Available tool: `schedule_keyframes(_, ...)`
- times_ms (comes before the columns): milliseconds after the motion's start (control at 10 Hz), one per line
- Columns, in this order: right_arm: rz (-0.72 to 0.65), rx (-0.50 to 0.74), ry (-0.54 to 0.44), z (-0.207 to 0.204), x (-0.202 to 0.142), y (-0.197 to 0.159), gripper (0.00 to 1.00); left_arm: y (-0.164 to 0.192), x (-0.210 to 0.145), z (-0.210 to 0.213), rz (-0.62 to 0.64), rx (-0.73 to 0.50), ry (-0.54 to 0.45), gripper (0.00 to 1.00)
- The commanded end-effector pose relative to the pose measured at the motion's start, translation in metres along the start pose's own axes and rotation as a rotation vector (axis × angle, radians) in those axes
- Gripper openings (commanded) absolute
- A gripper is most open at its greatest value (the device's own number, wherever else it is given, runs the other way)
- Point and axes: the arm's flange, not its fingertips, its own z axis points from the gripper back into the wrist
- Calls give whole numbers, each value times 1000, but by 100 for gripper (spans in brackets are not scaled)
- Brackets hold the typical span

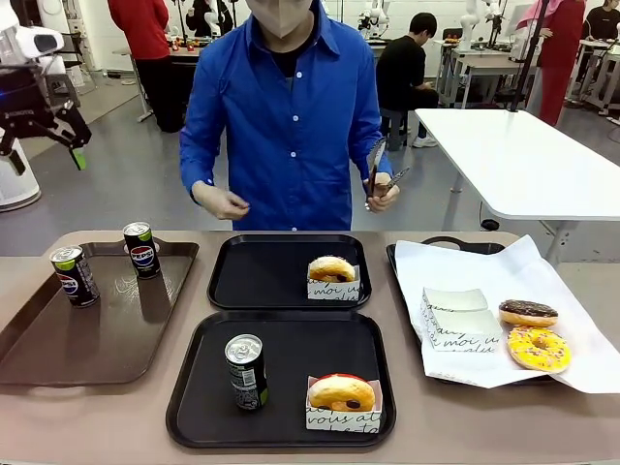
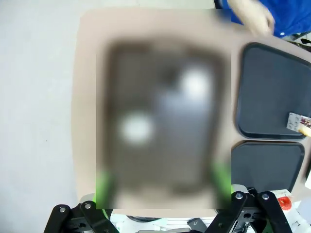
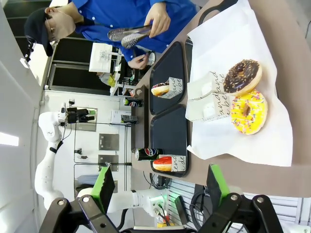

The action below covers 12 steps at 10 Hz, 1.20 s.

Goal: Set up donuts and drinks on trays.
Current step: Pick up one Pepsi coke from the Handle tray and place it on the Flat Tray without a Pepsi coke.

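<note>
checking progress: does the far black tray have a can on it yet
No, the far black tray holds just a sleeved donut.

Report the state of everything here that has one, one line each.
left gripper, open, empty, raised.
right gripper, open, empty.
near black tray, holds one upright can and the front sleeved donut.
far black tray, holds the back sleeved donut, no can.
brown tray, holds two upright spare cans.
paper-lined tray, chocolate donut and yellow donut bare, sleeves stacked.
tongs, in the person's hand, gripping nothing.
</note>
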Motion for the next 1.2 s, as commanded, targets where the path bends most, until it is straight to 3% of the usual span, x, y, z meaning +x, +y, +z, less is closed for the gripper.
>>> schedule_keyframes(0, 17, 27, -8, 0, 3, 0, 100, 27, 11, -28, -2, 50, 60, 100)
schedule_keyframes(500, 17, 27, -8, 0, 3, 0, 100, 50, 4, -87, -21, 113, 151, 100)
schedule_keyframes(1100, 17, 27, -8, 0, 3, 0, 100, 43, -17, -119, -99, 11, 109, 100)
